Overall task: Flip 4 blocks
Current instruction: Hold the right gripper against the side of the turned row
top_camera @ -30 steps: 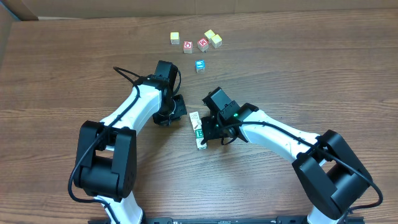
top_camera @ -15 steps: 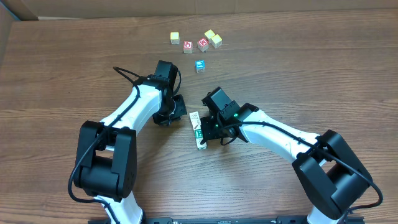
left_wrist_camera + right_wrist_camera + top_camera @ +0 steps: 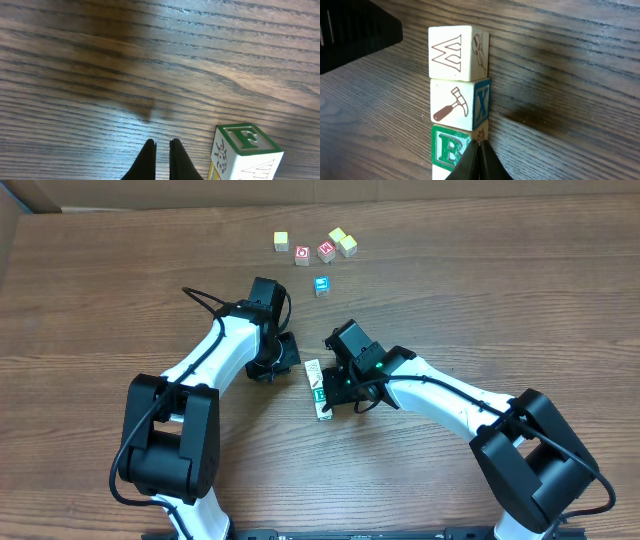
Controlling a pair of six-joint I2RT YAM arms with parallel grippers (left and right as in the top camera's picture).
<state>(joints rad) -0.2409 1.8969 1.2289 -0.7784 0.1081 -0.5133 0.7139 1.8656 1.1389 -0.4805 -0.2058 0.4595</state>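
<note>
This is a robotics lab bench. A wood-grain table (image 3: 500, 300) holds a white-and-black left arm (image 3: 215, 355) and right arm (image 3: 440, 395), both based at its near edge with a cable looping off one. Toy alphabet blocks (image 3: 319, 390) lie on the table between them.

Left arm (image 3: 215, 352): white links reach forward from the near-left base, then bend inward at the wrist. Left gripper (image 3: 280, 360) points toward centre. Jaws closed, black fingers (image 3: 148, 155) almost meeting, nothing between them.

Right arm (image 3: 450, 395): stretched low from the near-right base toward centre. Right gripper (image 3: 335, 395): jaws pressed tight, tips together, nothing held.

The two grippers are near each other, not touching.
</note>
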